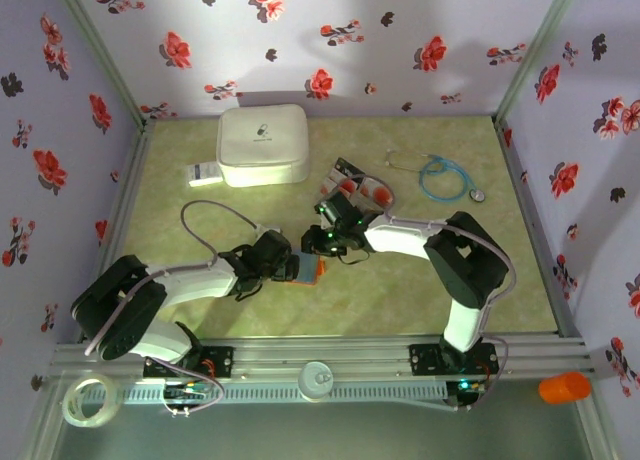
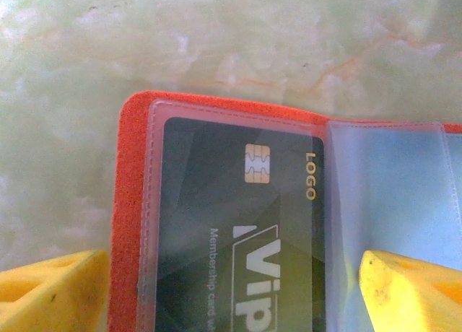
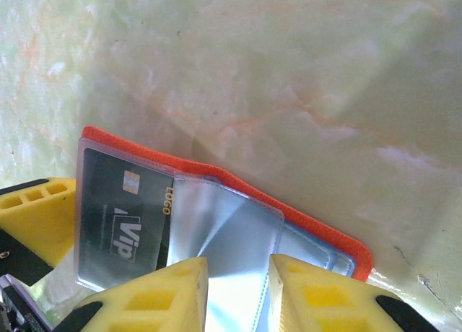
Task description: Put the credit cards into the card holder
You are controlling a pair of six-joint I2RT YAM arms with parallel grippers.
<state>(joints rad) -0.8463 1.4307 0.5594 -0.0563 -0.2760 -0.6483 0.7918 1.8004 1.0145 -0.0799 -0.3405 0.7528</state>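
green marbled table (image 1: 400, 300): left tool (image 2: 229, 274) wide open astride card holder (image 2: 128, 202); right tool (image 3: 239, 274) slightly open over clear sleeve (image 3: 216, 227).

The left arm (image 1: 190, 280) and right arm (image 1: 400, 238) have white shells, black joints and loose grey cables (image 1: 213, 203); the yellow jaws show hollow cells.

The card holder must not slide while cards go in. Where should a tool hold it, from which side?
Probably the orange-red border beside the filled sleeve, from above: the card holder lies open and flat, and that border juts past the clear sleeves.
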